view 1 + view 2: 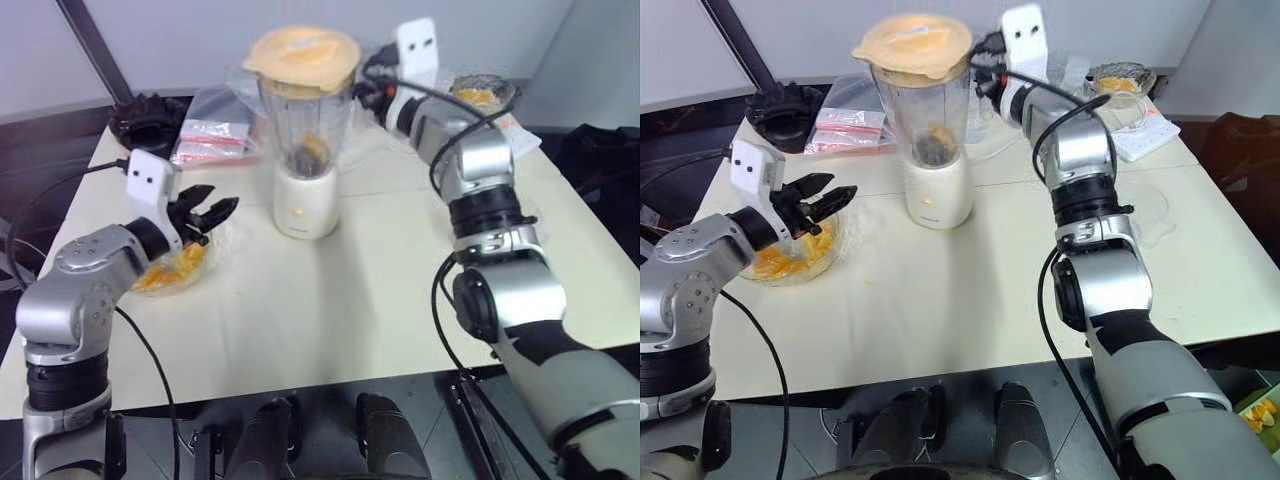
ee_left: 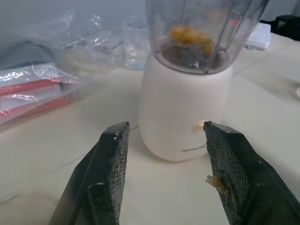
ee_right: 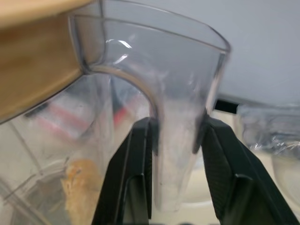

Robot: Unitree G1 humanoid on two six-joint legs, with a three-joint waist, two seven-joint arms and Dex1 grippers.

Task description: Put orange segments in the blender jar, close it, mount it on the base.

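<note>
Standing at the middle of the table (image 1: pixel 380 330), the blender jar (image 1: pixel 305 120) is already seated on the base (image 1: pixel 303 205), with the flat cream lid (image 1: pixel 303 57) lying across its mouth, so from where I stand most of the job looks finished. A few orange segments (image 2: pixel 191 35) sit low in the jar, down by the dark blade. The right gripper (image 3: pixel 176 136) comes in from about two o'clock of the jar and has its two black fingers closed on the clear side handle (image 3: pixel 180 140), one pad against each face of it. Whether the jar is fully locked into the base, or only resting there, I cannot tell; that hold suggests a last settling or twist may be what remains, followed by letting go. The left gripper (image 2: pixel 166 176) hangs at about eight o'clock of the base, well apart from it, its jaws standing open and holding nothing, though a scrap of pulp clings to one pad. Just beneath it sits a shallow glass bowl (image 1: pixel 825 255) with more orange pieces in it. At roughly ten o'clock lie some plastic bags (image 1: pixel 215 135) and a black crown-shaped part (image 1: pixel 150 118). Whether the lid is pressed fully home I cannot judge.
</note>
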